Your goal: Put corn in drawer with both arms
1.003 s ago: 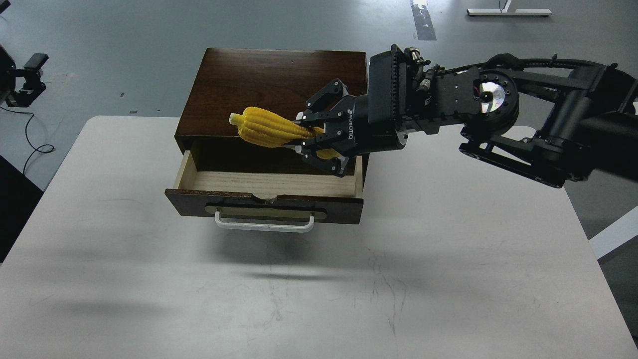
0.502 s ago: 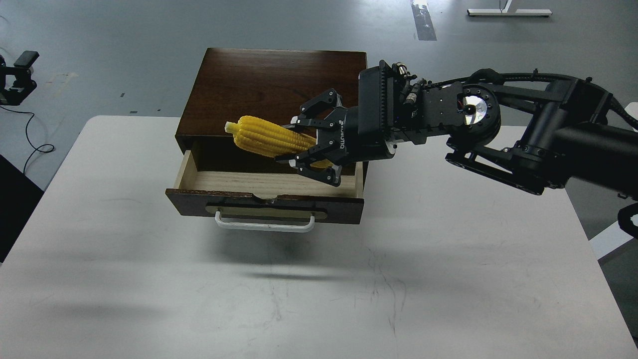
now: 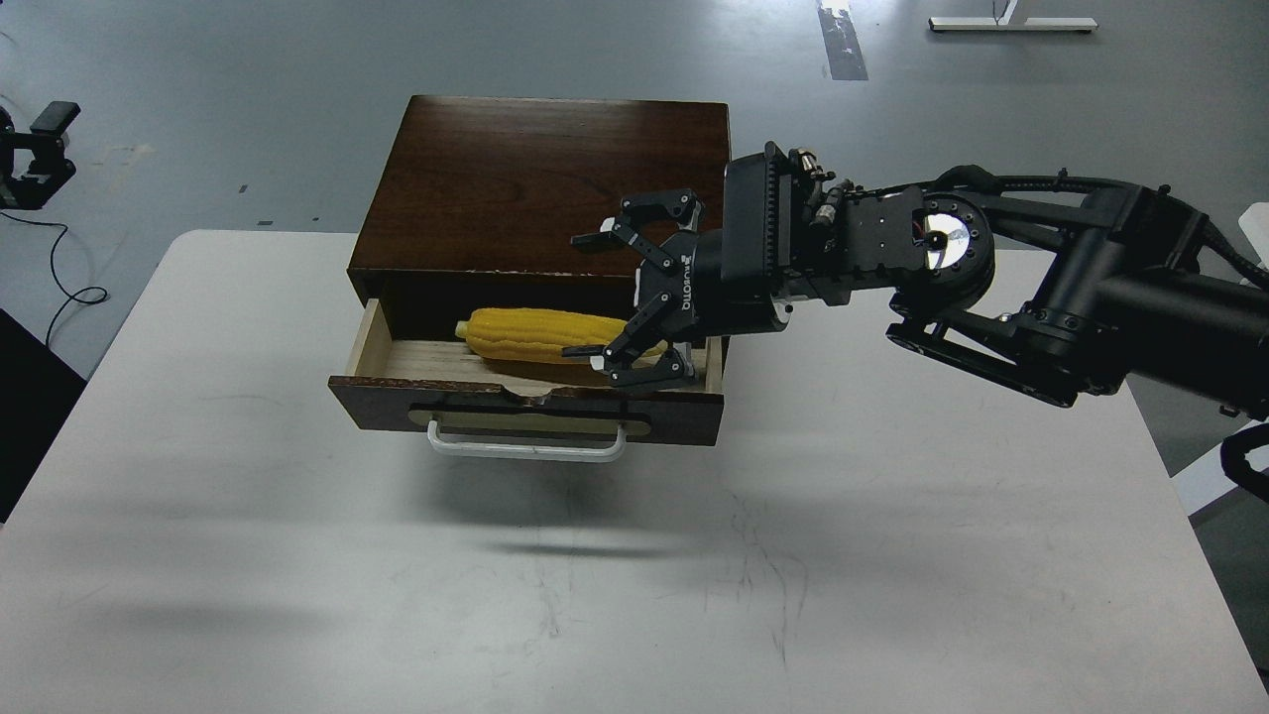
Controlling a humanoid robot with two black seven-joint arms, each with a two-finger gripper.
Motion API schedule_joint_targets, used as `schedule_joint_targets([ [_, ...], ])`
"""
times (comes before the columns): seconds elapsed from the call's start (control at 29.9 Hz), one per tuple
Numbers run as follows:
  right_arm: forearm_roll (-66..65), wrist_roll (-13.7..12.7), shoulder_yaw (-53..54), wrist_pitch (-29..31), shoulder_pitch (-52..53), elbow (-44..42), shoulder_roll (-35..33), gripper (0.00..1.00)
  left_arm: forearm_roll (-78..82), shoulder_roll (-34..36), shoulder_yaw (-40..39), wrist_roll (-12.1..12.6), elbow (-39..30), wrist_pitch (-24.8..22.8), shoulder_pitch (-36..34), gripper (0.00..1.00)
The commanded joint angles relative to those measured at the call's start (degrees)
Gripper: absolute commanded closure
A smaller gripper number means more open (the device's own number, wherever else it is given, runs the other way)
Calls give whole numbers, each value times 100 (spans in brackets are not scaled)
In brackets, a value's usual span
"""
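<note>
The yellow corn [image 3: 535, 335] lies lengthwise inside the open drawer [image 3: 684, 418], on its pale wood floor, thick end to the left. The drawer sticks out of the front of the dark wooden box [image 3: 545, 178]. My right gripper [image 3: 595, 297] reaches in from the right and is open. Its fingers are spread above and below the corn's right end and hold nothing. A small black part at the far left edge [image 3: 38, 149] looks like my left gripper. It is far from the box and too small to read.
The box stands at the back middle of the white table [image 3: 595, 575]. The drawer's white bar handle [image 3: 525, 451] faces me. Grey floor lies beyond the table, with a cable at the left.
The right gripper has opened and let go of the corn, which dropped from above the box's front edge into the drawer. The gripper has shifted slightly right.
</note>
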Motion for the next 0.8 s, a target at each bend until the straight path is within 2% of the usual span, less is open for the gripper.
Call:
schedule_joint_targets([
  [0.0, 1319, 0, 543, 37, -132, -1, 44, 4, 0, 1, 0, 3, 0, -11, 1, 2],
  [0.1, 2734, -118, 676, 64, -105, 17, 97, 4, 0, -8, 0, 3, 0, -11, 1, 2],
  [0.2, 4799, -443, 685, 125, -18, 8, 27, 4, 1, -17, -26, 3, 0, -11, 1, 2],
  [0.27, 6386, -750, 763, 283, 0, -9, -78, 4, 1, -34, -26, 11, 0, -11, 1, 2],
  [0.3, 6394, -752, 764, 284, 0, -9, -79, 4, 1, -34, -26, 11, 0, -11, 1, 2],
  [0.4, 7806, -998, 878, 634, -61, -184, -491, 4, 1, -34, -26, 3, -9, -55, -8, 2],
  [0.47, 8692, -1068, 957, 1387, -149, -439, -763, 4, 1, -34, -35, 3, -26, -177, -8, 2],
  [0.57, 9310, -1121, 1106, 2057, -289, -764, -940, 4, 1, -34, -26, 3, -26, -274, -8, 2],
  [0.64, 9880, -1392, 1395, 2532, -535, -1176, -975, 4, 1, -43, -26, 20, -26, -318, -8, 2],
  [0.77, 10672, -1964, 1914, 2586, -860, -1617, -975, 4, 1, -78, -26, 20, -26, -319, 1, 2],
])
